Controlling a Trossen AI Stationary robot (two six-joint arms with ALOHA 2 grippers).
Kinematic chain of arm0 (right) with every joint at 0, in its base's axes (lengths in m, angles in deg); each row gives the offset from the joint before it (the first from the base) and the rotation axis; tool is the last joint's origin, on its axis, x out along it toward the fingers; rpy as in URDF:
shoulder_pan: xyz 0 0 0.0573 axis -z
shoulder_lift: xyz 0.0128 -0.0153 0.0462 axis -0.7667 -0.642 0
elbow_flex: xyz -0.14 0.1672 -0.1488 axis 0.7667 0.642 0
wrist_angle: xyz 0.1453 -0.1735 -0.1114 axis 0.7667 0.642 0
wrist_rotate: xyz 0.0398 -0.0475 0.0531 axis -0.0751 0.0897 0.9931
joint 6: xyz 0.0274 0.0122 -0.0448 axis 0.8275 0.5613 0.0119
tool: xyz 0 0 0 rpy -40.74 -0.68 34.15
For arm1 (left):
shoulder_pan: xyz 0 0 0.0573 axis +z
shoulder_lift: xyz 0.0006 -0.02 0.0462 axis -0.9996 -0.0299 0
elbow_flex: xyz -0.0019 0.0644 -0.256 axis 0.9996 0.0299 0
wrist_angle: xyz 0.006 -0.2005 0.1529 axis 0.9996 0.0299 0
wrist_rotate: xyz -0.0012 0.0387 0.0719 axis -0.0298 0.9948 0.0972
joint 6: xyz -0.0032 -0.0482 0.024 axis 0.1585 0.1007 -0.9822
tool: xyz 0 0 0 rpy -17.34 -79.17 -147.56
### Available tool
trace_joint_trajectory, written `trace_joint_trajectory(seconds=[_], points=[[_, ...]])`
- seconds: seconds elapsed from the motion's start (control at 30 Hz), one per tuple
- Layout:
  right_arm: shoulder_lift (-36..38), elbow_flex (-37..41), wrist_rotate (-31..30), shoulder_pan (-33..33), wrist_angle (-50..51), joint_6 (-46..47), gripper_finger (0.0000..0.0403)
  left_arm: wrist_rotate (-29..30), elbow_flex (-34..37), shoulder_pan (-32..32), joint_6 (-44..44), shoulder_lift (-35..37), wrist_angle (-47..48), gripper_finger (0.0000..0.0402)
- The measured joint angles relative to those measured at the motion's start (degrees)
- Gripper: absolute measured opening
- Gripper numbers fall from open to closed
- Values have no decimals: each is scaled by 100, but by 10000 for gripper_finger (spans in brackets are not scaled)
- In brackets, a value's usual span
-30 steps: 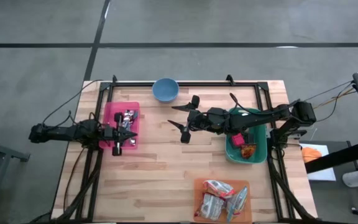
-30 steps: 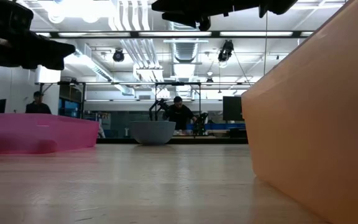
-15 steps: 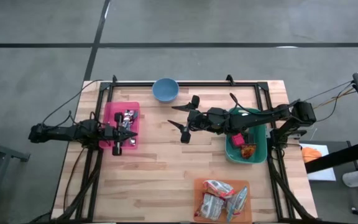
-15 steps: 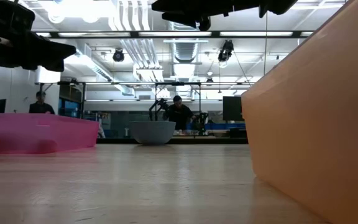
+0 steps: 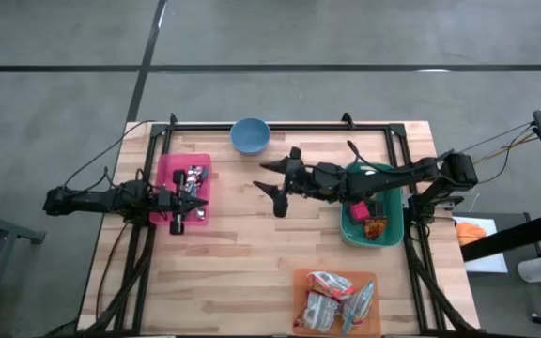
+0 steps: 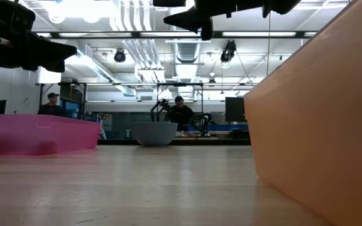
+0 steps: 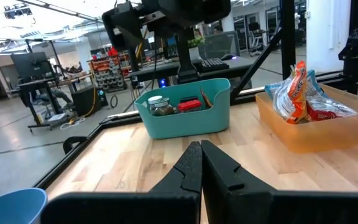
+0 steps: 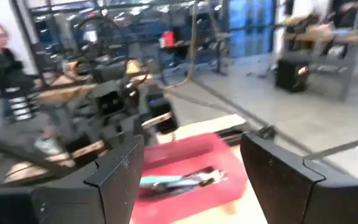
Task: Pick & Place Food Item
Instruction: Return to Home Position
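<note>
Wooden table (image 5: 252, 253) seen from above: the left gripper (image 5: 195, 199) hovers over the pink bin (image 5: 169, 169), jaws closed and empty. The spoons (image 5: 193, 175) lie in the bin just beside its tips. The right gripper (image 5: 259, 176) hangs over bare wood, jaws wide open and holding nothing, with the teal bin (image 5: 394, 225) behind it.

Level with the table, both grippers sit high, clear of the bin and a bowl (image 6: 154, 133).

Left wrist: closed fingers (image 7: 191, 168) point toward the teal bin and an orange tray (image 7: 303, 137) of snack packets (image 7: 294, 87).

Right wrist: the pink bin shows between the spread fingers (image 8: 120, 168).

Empty jaws don't mean the sorting is done: the spoons still lie in the pink bin.
</note>
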Motion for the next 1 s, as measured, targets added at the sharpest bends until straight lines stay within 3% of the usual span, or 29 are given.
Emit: trace_joint_trajectory(seconds=[0.07, 0.2, 0.27, 0.33, 0.43, 0.5, 0.73, 1.0], points=[[17, 21, 506, 9, 61, -41, 265, 0, 0, 0, 0, 0, 0, 0], [196, 296, 2658, 27, -443, -362, 265, 0, 2, 0, 0, 0, 0, 0], [423, 562, 3377, 38, -904, -385, 265, 0, 2, 0, 2, 0, 0, 0], [758, 911, 3251, 53, -1075, -361, 265, 0, 2, 0, 2, 0, 0, 0], [1289, 1533, 2400, 63, -1073, -353, 265, 0, 4, 0, 2, 0, 0, 0], [1624, 1992, 2234, 64, -1169, -351, 265, 0, 4, 0, 3, 0, 0, 0], [2951, 3752, 2643, 34, -2056, -483, 265, -2, 4, 0, 15, 0, 0, 0], [5195, 5456, 2607, 19, -2173, -265, 265, 0, 6, 0, 15, 0, 0, 0]])
